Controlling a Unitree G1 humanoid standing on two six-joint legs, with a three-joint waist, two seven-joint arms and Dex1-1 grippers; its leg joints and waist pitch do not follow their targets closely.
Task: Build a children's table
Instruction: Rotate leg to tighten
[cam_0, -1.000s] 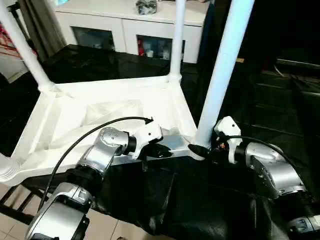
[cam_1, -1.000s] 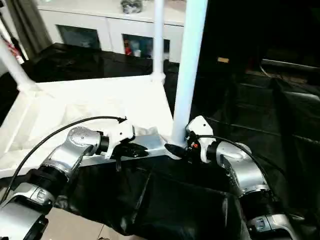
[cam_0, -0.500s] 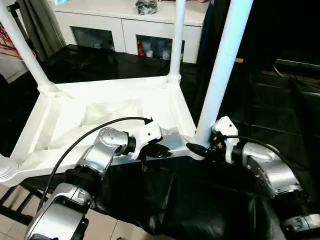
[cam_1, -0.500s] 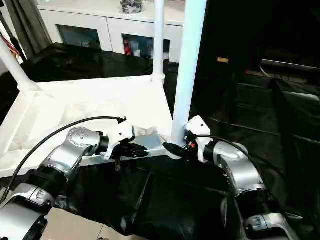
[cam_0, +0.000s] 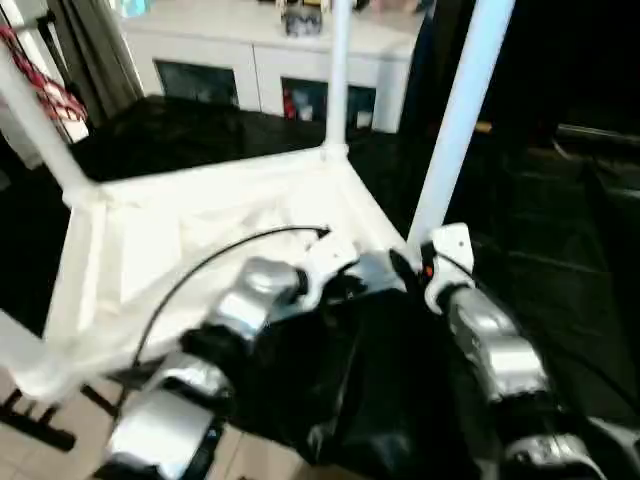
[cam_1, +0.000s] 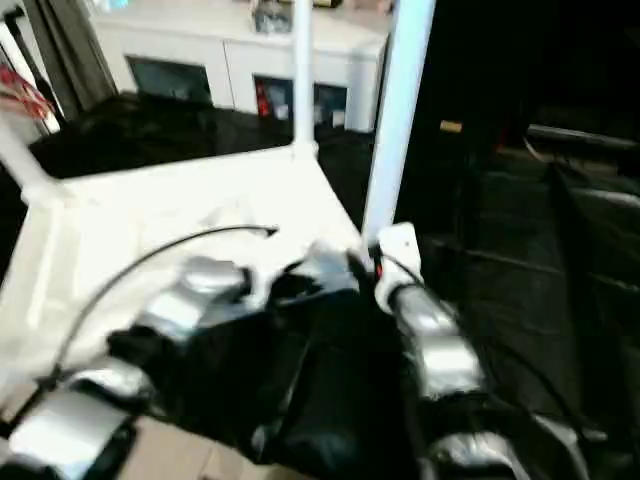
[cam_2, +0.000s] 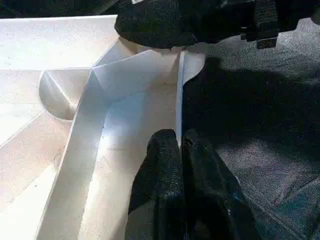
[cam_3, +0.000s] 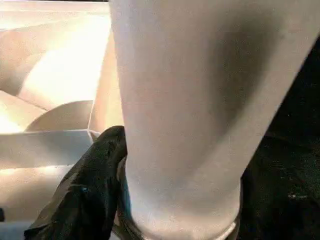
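My arms now drawing together at near corner; head view tilting. Left gripper (cam_2: 181, 165) clenching rim of children's table (cam_0: 200, 220), upturned on black cloth (cam_0: 520, 230). Right gripper (cam_3: 125, 200) hugging near leg (cam_0: 455, 120) base. Plastic judged light, stiff, slippery: grasping low near socket.

The scene is looked down on from the robot's head by the two eye views, facing forward over the silver forearms, pretty much the same picture seen from slightly shifted spots. Shared in both: the upturned small white plastic table (cam_0: 200, 215), its long white tubular leg (cam_1: 398, 110) at the near corner, and the white cabinet with glass doors (cam_0: 270, 70) at the back.

The left wrist view is taken really close, along the black left gripper (cam_2: 181, 145) onto the table's rim. The right wrist view is pushed right up against that same leg, a black finger (cam_3: 95, 175) seen beside it.
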